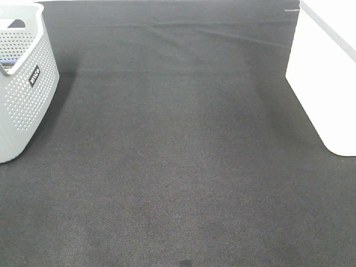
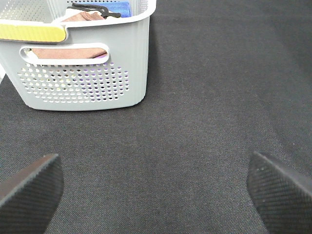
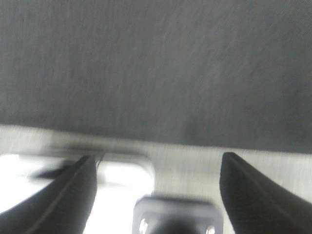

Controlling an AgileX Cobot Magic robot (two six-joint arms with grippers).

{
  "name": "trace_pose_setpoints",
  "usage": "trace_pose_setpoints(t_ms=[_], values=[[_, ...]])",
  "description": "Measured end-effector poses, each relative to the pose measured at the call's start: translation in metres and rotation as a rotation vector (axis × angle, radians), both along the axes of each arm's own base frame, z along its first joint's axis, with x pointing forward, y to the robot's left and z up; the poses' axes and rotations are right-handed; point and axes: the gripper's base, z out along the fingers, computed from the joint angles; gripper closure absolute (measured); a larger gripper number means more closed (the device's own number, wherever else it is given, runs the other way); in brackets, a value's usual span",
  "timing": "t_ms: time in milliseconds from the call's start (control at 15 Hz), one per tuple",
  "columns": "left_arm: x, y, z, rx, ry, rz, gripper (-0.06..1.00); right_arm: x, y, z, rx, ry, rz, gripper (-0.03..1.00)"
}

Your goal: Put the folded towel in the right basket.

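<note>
A grey perforated basket [image 1: 22,94] stands at the left edge of the exterior view. The left wrist view shows it [image 2: 87,78] holding a folded brown towel [image 2: 83,17] and a blue cloth [image 2: 119,7]. The white right basket [image 1: 325,72] stands at the right edge. My left gripper [image 2: 153,161] is open and empty, high over the dark cloth and a short way in front of the grey basket. My right gripper [image 3: 157,158] is open and empty over a blurred white rim [image 3: 122,178]. Neither gripper shows in the exterior view.
A dark cloth [image 1: 178,156] covers the table between the two baskets. A yellow strip [image 2: 31,31] lies along the grey basket's near rim, and a black hanger-like piece [image 2: 92,9] lies on the towels.
</note>
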Motion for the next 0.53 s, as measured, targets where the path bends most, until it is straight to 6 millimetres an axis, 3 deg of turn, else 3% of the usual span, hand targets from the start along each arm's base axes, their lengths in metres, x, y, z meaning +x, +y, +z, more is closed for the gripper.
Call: trace_pose_setpoints(t_ms=[133,267,533], values=[[0.0,0.0,0.0,0.0,0.0,0.0,-0.02,-0.008,-0.001,0.0,-0.002,-0.075,0.005,0.29],[0.0,0.0,0.0,0.0,0.0,0.0,-0.02,-0.026,-0.002,0.004,-0.002,-0.281,0.018,0.29],[0.0,0.0,0.0,0.0,0.0,0.0,-0.02,-0.042,-0.002,-0.002,0.007,-0.37,0.02,0.29]])
